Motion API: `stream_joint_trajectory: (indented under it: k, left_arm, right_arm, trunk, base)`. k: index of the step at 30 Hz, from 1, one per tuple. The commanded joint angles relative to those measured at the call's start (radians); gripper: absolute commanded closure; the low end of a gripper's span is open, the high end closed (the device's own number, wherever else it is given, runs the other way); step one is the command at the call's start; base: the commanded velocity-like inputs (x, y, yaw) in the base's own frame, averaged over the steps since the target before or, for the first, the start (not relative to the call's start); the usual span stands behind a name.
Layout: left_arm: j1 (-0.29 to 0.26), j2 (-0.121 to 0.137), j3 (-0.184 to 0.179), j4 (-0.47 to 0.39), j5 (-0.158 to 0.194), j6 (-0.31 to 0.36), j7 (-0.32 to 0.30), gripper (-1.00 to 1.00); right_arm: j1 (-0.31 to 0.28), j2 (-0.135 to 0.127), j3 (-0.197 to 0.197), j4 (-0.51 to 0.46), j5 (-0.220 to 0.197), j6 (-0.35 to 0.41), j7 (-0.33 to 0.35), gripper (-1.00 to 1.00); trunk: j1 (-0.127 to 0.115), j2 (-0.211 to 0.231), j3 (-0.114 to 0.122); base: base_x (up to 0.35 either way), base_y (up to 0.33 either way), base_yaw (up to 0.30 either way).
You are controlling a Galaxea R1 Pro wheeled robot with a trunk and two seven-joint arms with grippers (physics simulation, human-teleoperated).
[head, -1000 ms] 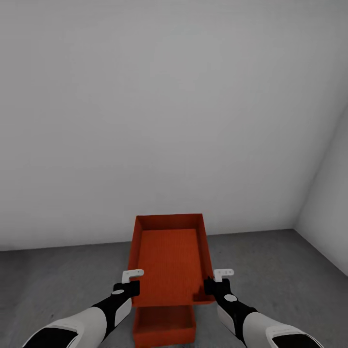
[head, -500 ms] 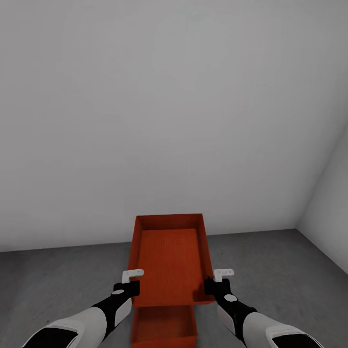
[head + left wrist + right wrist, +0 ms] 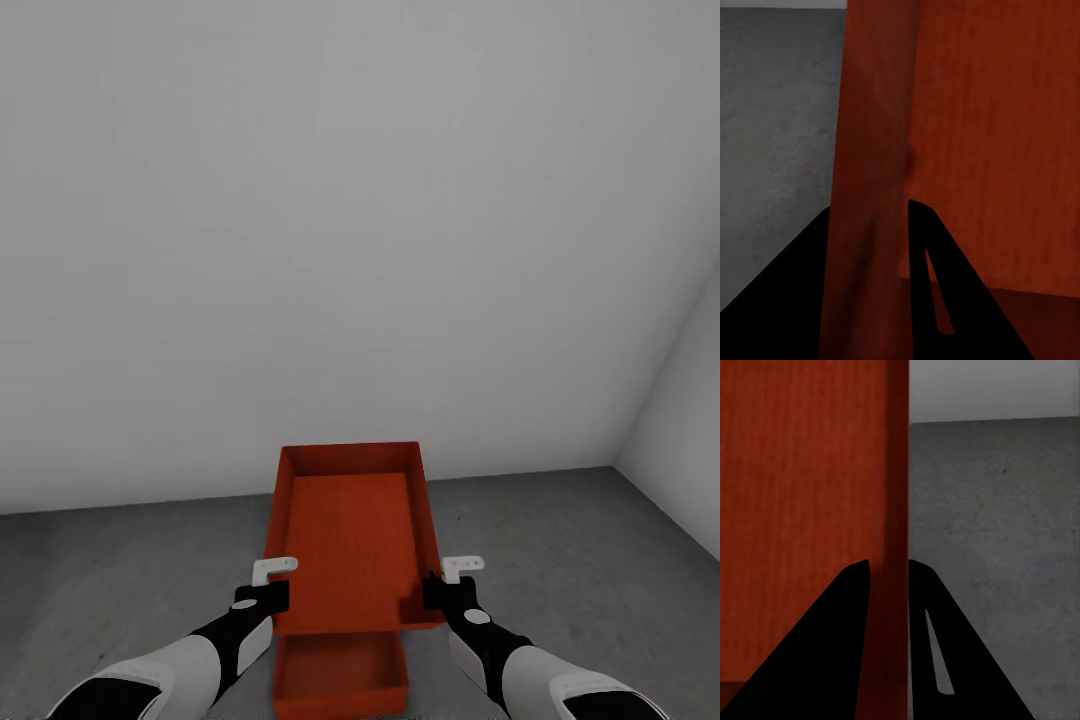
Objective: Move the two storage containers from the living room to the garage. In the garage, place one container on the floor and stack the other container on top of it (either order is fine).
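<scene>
- Over the grey floor (image 3: 600, 560), from the head, an orange bin (image 3: 352, 535) hung between both grippers, above a second bin (image 3: 340, 675) nearer the robot.
- Left gripper (image 3: 874, 247) pinched the left wall.
- Right gripper (image 3: 889, 607) pinched the right wall.

I count two storage containers, both orange-red — an upper one (image 3: 352, 535) and a lower one (image 3: 340, 675) seen partly beneath it. Two grippers on my rig — left gripper (image 3: 268, 583) and right gripper (image 3: 452, 580). Two white walls meet at one corner, above one dark grey floor (image 3: 120, 570).
</scene>
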Motion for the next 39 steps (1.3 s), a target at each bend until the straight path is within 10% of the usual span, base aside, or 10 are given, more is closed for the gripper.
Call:
stream_joint_trajectory:
  k: [1,39]
  left_arm:
    - [0.000,0.011,0.037,0.003,0.017,-0.004,0.007,1.00]
    - [0.000,0.011,0.037,0.003,0.017,-0.004,0.007,1.00]
  right_arm:
    - [-0.002,0.001,-0.071,-0.003,0.021,-0.014,-0.005,1.00]
    - [-0.002,0.001,-0.071,-0.003,0.021,-0.014,-0.005,1.00]
  trunk:
    - [0.000,-0.001,-0.003]
    - [0.000,-0.001,-0.064]
  base:
    - [0.000,0.000,0.000]
    - [0.000,0.000,0.000]
